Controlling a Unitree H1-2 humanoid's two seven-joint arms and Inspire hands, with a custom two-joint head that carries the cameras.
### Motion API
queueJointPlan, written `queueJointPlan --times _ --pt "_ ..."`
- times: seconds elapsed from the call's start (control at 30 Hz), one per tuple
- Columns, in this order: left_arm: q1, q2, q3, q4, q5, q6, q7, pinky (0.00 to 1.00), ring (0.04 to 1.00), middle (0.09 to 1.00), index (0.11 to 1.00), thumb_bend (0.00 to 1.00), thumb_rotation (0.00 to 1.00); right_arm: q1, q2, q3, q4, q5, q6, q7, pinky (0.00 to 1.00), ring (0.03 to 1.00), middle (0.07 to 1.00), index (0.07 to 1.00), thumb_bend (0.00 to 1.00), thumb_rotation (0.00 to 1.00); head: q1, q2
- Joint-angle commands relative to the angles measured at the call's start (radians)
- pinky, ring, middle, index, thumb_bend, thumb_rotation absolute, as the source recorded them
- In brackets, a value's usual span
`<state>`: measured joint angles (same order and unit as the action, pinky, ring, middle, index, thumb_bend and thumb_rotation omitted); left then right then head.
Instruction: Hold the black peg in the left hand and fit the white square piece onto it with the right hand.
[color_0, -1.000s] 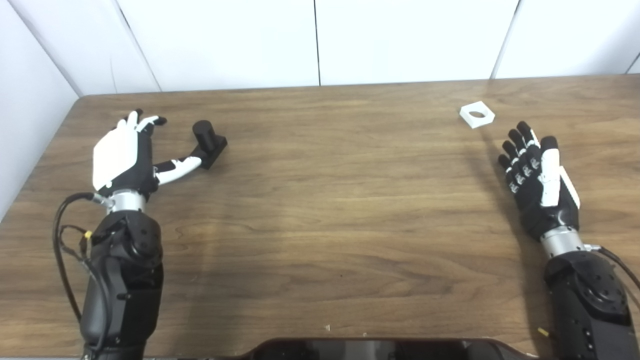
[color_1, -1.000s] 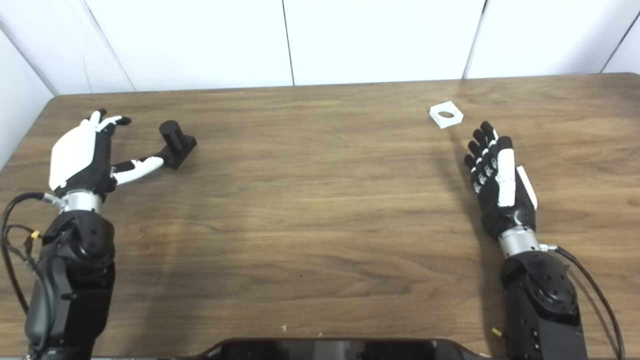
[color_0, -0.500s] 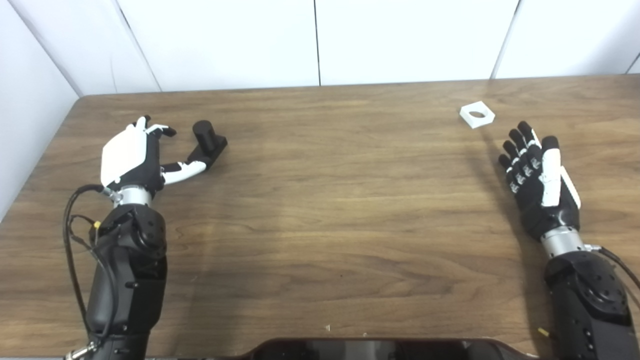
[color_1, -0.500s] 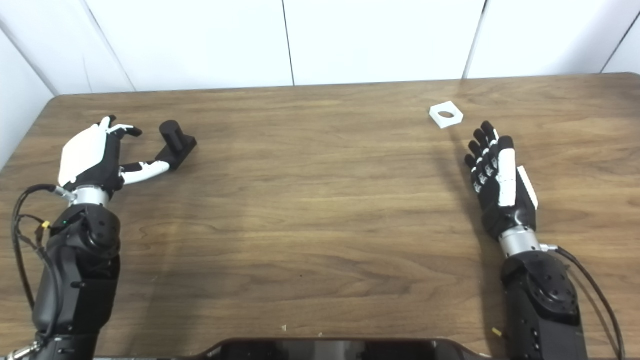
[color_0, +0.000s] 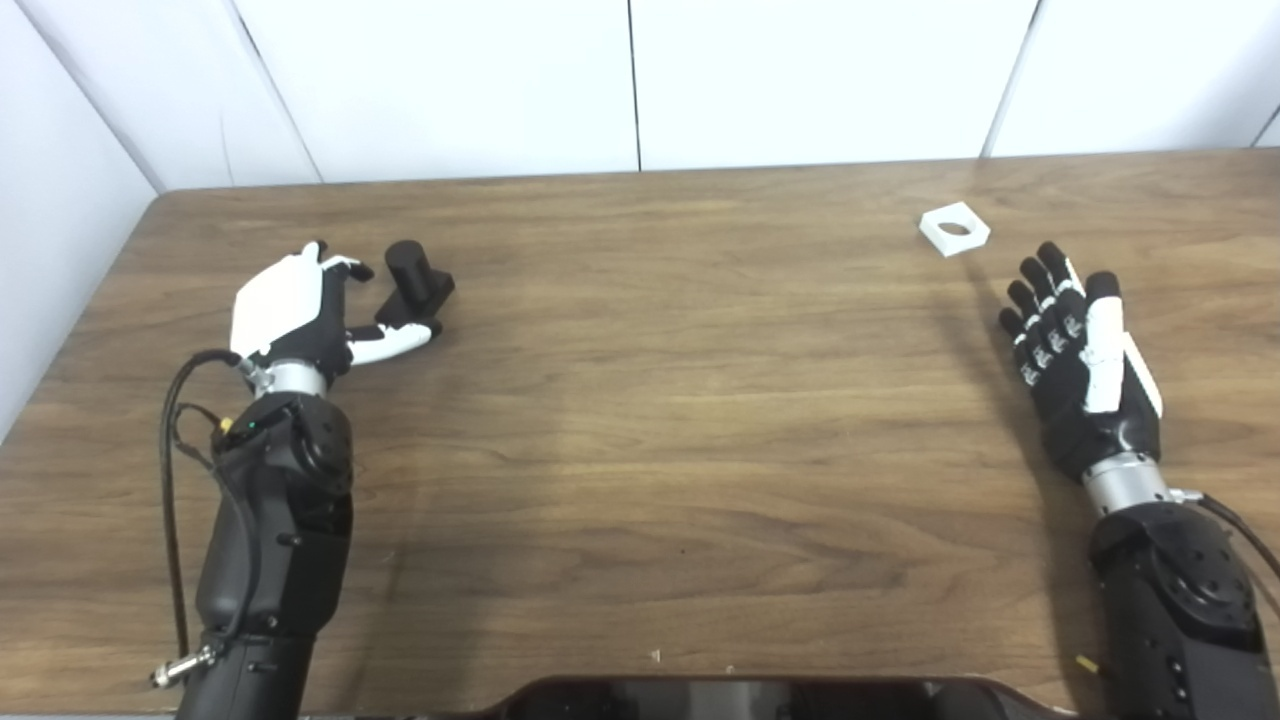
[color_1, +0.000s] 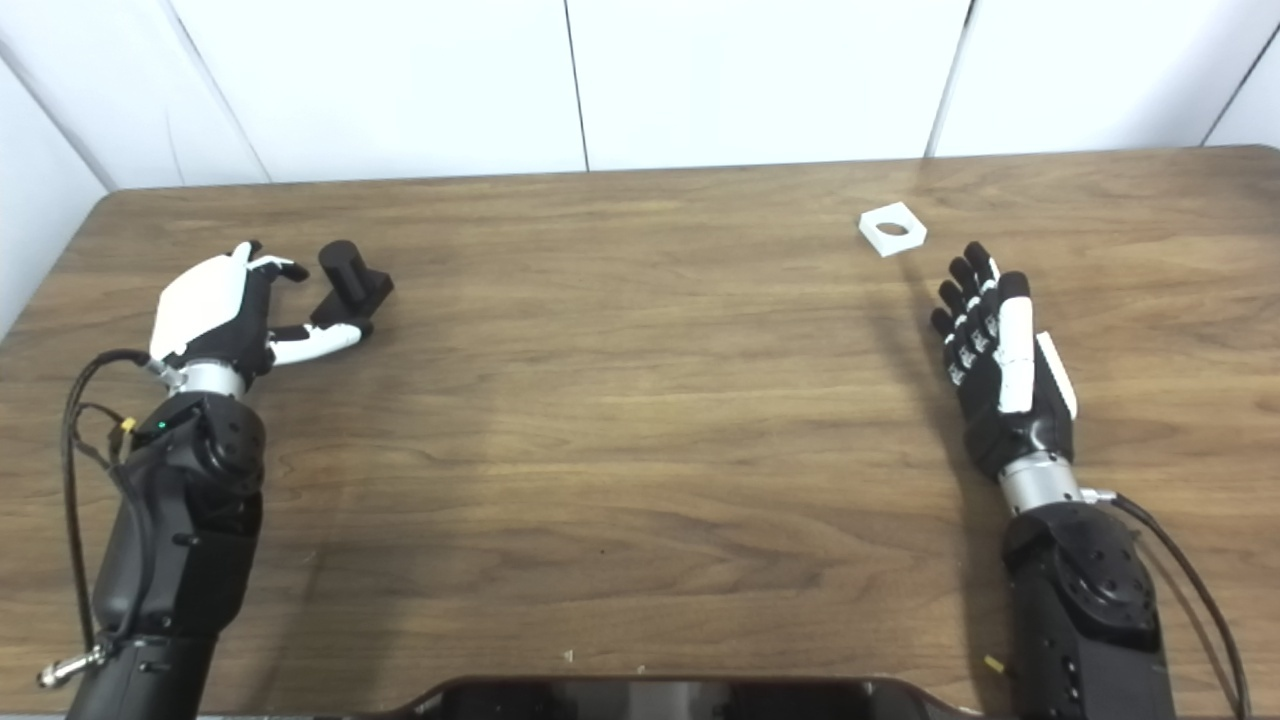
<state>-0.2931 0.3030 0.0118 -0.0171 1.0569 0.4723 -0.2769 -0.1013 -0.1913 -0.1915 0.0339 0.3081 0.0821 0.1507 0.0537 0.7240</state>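
my left hand (color_0: 290, 320) is released, fingers spread, holding nothing. the black plastic peg on its square black base (color_0: 415, 285) stands upright on the brown wood-grain counter (color_0: 640, 420), just beyond and to the right of my palm. my thumb (color_0: 395, 343) reaches along the near side of the base, and its tip looks to be at the base's near edge, though i cannot tell if it truly touches. my fingertips (color_0: 350, 268) curl just left of the peg's round post, with a small gap showing between them and it.

my right hand (color_1: 995, 345) hangs over the counter with its fingers straight and close together, palm turned toward my left, grasping nothing. the flat white square piece with a round hole (color_1: 892, 229) lies on the counter just beyond my right fingertips and a little to their left, clear of them. the two task pieces lie well apart, one near each hand.
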Motion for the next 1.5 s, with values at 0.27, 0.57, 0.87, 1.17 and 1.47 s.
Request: queueJointPlan --times 0.27,0.57,0.87,1.17,1.47 --pt "-0.110 0.020 -0.022 0.092 0.022 -0.003 0.037 1.00 1.000 1.000 0.768 0.81 0.58 0.035 0.023 0.001 0.025 0.010 0.008 -0.001 1.00 1.000 1.000 1.000 0.62 1.00 -0.006 0.000" --pt "-0.144 0.021 -0.044 0.173 0.038 -0.003 0.062 1.00 1.000 1.000 0.790 0.81 0.57 0.038 0.014 0.003 0.019 0.006 0.006 0.005 1.00 1.000 1.000 1.000 0.62 1.00 -0.012 -0.002" --pt "-0.165 0.040 -0.079 0.233 0.042 -0.003 0.091 1.00 1.000 1.000 0.779 0.82 0.58 0.041 0.011 -0.006 0.006 0.016 0.016 0.003 1.00 1.000 1.000 1.000 0.61 1.00 -0.012 -0.003" --pt "-0.168 0.043 -0.083 0.257 0.036 -0.003 0.118 1.00 1.000 1.000 0.750 0.82 0.52 0.045 0.002 -0.009 0.007 0.025 0.018 0.014 1.00 1.000 1.000 1.000 0.62 1.00 -0.012 -0.006" --pt "-0.167 0.045 -0.090 0.269 0.019 -0.003 0.151 1.00 1.000 0.991 0.729 0.81 0.45 0.047 -0.001 -0.013 0.010 0.028 0.013 0.017 1.00 1.000 1.000 1.000 0.61 1.00 -0.015 -0.011"
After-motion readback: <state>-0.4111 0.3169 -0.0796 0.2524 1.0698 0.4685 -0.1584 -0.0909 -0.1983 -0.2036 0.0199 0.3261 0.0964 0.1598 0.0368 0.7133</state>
